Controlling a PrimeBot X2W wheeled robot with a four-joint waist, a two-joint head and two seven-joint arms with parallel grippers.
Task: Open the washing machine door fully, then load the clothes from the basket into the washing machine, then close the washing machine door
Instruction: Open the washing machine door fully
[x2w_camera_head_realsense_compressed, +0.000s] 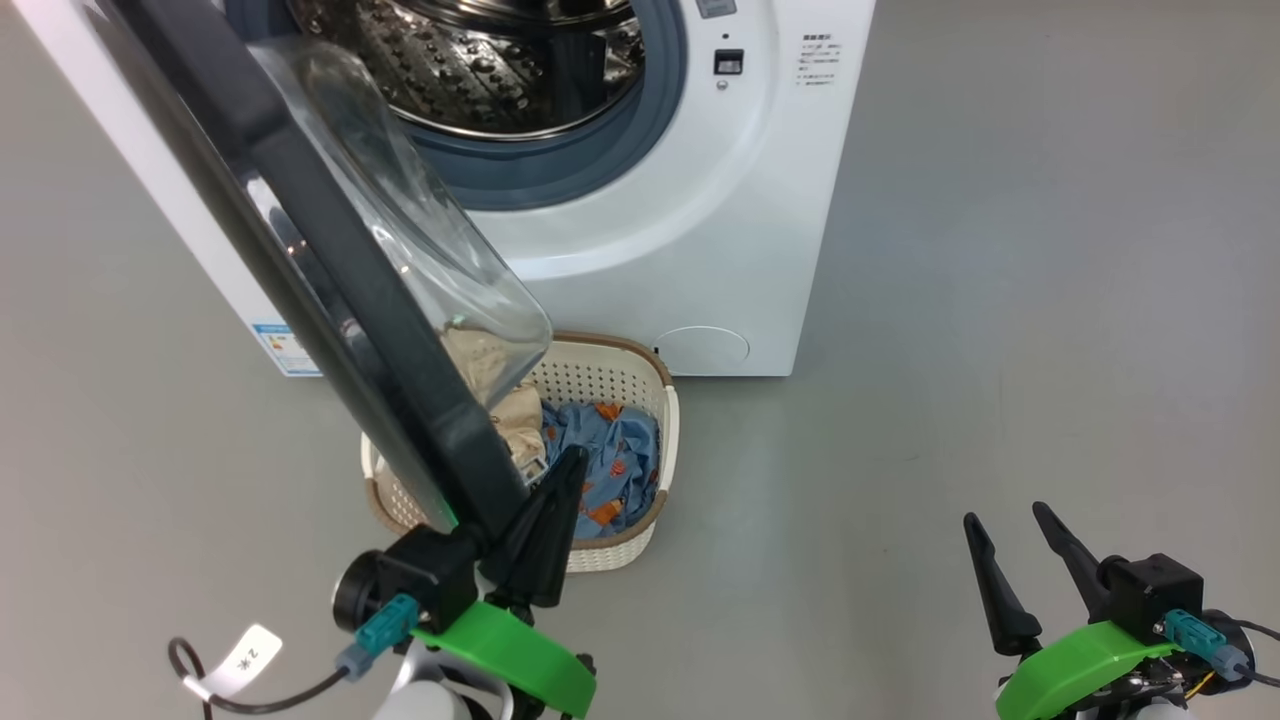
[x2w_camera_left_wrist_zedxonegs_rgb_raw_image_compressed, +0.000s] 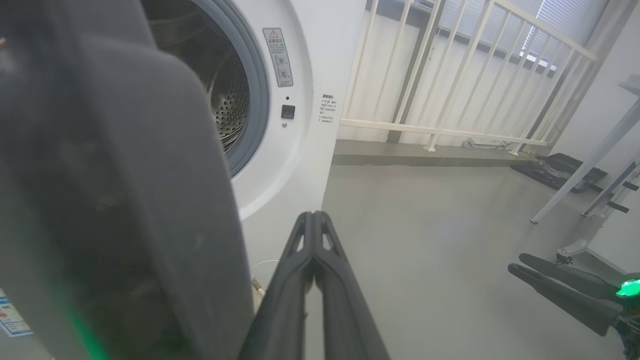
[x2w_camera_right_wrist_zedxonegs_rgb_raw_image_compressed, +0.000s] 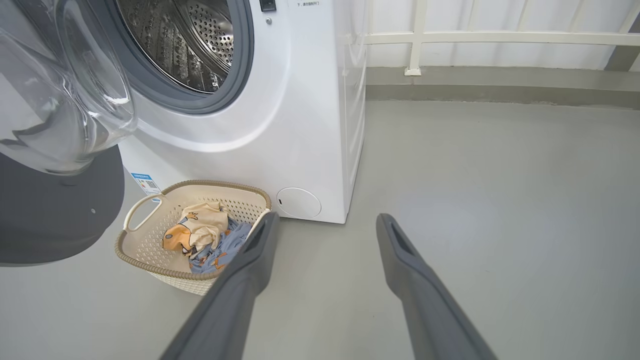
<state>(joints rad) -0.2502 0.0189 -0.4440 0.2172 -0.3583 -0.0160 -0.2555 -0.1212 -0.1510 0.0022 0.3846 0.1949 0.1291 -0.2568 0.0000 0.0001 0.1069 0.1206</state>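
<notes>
From where I stood, the washing machine faced the robot with its washing machine door standing open. The door's dark frame slanted from eleven o'clock down toward six in the head view, with the glass bowl bulging out over the basket. The basket sat on the floor just in front of the machine, at twelve o'clock from the left claw.

That claw's fingers were pressed together with nothing between them, and they seemed to rest against the lower edge of the door frame. The right claw hung wide and empty at about three o'clock from the basket, well apart from it.

The door looked stiff, hinged and glossy, and I judged it wanted a steady push on the plastic frame near the free edge. The curved glass looked likely to let a finger slide off.

The clothes lay in the basket. The blue garment was at the three o'clock side and open from above, while the cream garment lay partly under the door's bowl. Both looked soft, light and limp, so they would bunch and trail. A pinch on a raised fold near the middle of the heap seemed best. The basket itself looked light enough to skid if a garment snagged on it
</notes>
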